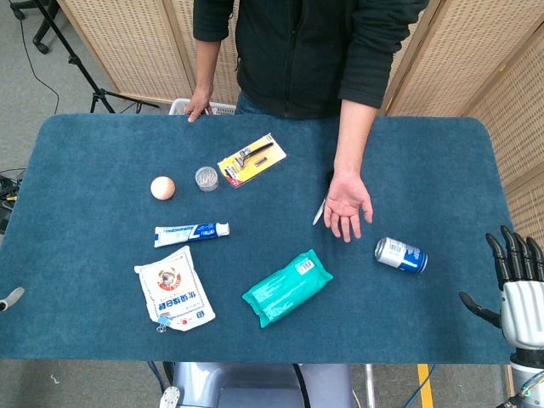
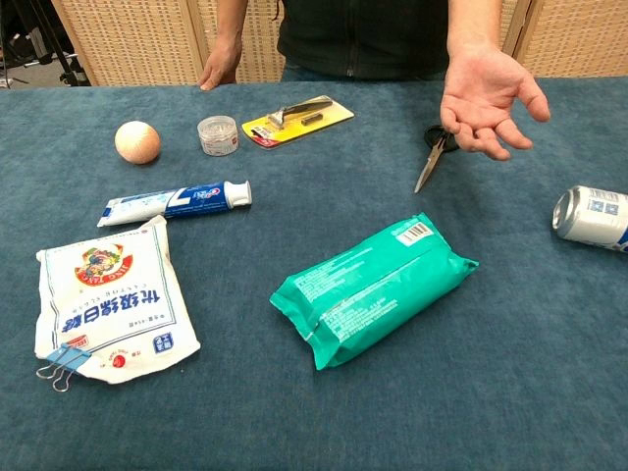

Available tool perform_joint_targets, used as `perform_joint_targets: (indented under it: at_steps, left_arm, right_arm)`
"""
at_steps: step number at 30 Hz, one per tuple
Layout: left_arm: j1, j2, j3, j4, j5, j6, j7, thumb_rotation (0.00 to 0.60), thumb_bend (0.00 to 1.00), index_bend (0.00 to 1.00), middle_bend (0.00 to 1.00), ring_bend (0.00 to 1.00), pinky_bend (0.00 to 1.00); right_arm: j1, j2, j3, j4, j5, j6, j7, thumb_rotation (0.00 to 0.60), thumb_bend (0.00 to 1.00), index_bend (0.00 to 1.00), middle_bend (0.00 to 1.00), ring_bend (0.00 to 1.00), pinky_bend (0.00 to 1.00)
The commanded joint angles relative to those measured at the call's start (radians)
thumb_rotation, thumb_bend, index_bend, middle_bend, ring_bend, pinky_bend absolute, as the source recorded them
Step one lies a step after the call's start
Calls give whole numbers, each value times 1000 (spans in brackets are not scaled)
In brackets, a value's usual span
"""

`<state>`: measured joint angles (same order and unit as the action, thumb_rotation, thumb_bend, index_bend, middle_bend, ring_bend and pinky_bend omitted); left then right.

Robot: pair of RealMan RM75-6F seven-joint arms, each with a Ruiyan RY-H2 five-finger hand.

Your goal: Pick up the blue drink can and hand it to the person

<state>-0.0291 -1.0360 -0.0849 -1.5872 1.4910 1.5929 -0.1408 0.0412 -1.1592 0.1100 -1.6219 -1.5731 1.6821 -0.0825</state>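
The blue and white drink can (image 1: 400, 255) lies on its side on the blue table, right of centre; the chest view shows it at the right edge (image 2: 595, 216). My right hand (image 1: 517, 280) hovers at the table's right edge, to the right of the can and apart from it, fingers spread and holding nothing. Only a small grey tip of my left hand (image 1: 10, 298) shows at the far left edge. The person's open palm (image 1: 347, 202) faces up just behind and left of the can.
A green wipes pack (image 1: 287, 287) lies mid-table, left of the can. Scissors (image 1: 320, 210) rest beside the person's palm. Toothpaste (image 1: 191, 232), a white pouch (image 1: 174, 294), a peach ball (image 1: 162, 188), a small round tub (image 1: 206, 178) and a yellow razor card (image 1: 252, 159) occupy the left half.
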Motion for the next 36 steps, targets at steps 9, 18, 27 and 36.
perform_joint_targets:
  at_steps: [9,18,27,36]
  left_arm:
    - [-4,9,1,-7,-8,-18,-10,600,0,0,0,0,0]
    - [-10,24,-3,-25,-8,-27,-30,600,0,0,0,0,0]
    - [-21,29,-3,-16,-30,-64,-45,600,0,0,0,0,0]
    - [-33,44,-12,-8,-69,-110,-92,600,0,0,0,0,0]
  right_arm:
    - [5,2,-29,-15,-21,-45,19,600,0,0,0,0,0]
    - [111,-12,-29,-39,160,-353,-146,600,0,0,0,0,0]
    - [270,-115,64,-10,455,-566,-382,600,0,37,4,0,0]
    - [357,-195,112,93,660,-656,-430,600,0,163,160,76,78]
